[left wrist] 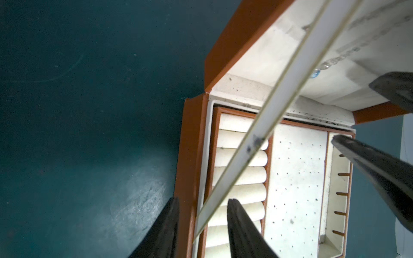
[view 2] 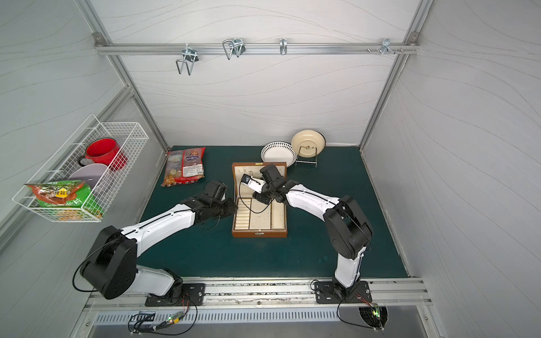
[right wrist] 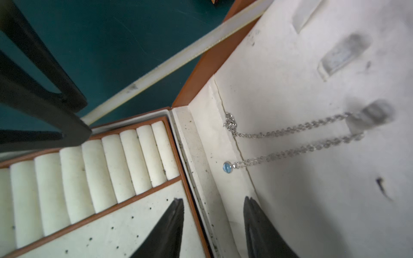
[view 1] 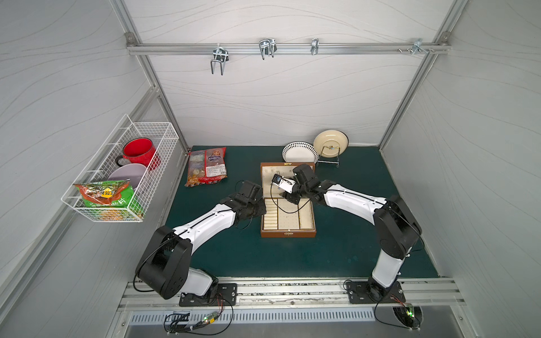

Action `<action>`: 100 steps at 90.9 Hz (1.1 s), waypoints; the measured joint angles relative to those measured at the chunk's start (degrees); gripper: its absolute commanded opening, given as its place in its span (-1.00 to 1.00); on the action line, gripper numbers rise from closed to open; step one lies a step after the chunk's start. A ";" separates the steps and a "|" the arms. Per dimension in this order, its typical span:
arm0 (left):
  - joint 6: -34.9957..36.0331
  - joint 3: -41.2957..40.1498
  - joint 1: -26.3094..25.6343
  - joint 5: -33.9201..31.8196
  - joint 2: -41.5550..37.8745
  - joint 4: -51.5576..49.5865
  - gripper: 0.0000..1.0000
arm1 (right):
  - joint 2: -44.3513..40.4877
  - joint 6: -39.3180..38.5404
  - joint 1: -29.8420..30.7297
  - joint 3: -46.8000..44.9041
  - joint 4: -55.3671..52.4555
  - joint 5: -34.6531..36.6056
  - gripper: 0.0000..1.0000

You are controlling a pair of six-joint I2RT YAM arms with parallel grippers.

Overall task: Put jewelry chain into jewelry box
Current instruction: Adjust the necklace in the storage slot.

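jewelry chain [right wrist: 279, 154] is hanging inside the raised lid [right wrist: 290, 212] of the jewelry box [view 1: 288, 233], looped over a small clear hook [right wrist: 368, 116]. its two strands are running down the cream lining toward the hinge. one is ending in a round blue pendant [right wrist: 227, 166], and the other is bunching into a little clump of links by a seam in the lining. the box is sitting open on the green mat [view 1: 234, 257], its tray showing ring rolls [right wrist: 111, 167], a dotted pad [left wrist: 297, 178] and a slotted side compartment [left wrist: 335, 189].

the right gripper [right wrist: 213, 198] is hovering at the hinge, near the pendant, with its fingers spread apart and holding nothing. one finger is over the dotted pad and the other over the lid lining, both clear of the chain.

the left gripper [left wrist: 203, 199] is standing at the box's left side wall with its fingers apart, one outside over the mat and one inside over the ring rolls. whether either is touching the wall i cannot tell. a cream ribbon stay [left wrist: 257, 143] is stretching from lid to base, passing between those fingers.
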 measured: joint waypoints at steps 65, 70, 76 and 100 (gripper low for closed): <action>-2.64 -6.93 0.02 1.95 -0.39 6.99 -0.07 | 1.29 -3.54 -0.61 0.00 4.90 0.31 -0.08; -2.62 -6.93 0.02 1.95 -0.46 7.02 -0.07 | 1.73 -3.63 -0.63 0.02 4.87 0.28 -0.09; -2.62 -6.93 0.02 1.95 -0.48 6.99 -0.07 | 2.40 -3.85 -0.63 0.22 4.76 0.28 -0.09; -2.62 -6.93 0.02 1.97 -0.50 7.02 -0.08 | 3.82 -4.81 -0.63 1.60 4.37 0.13 -0.17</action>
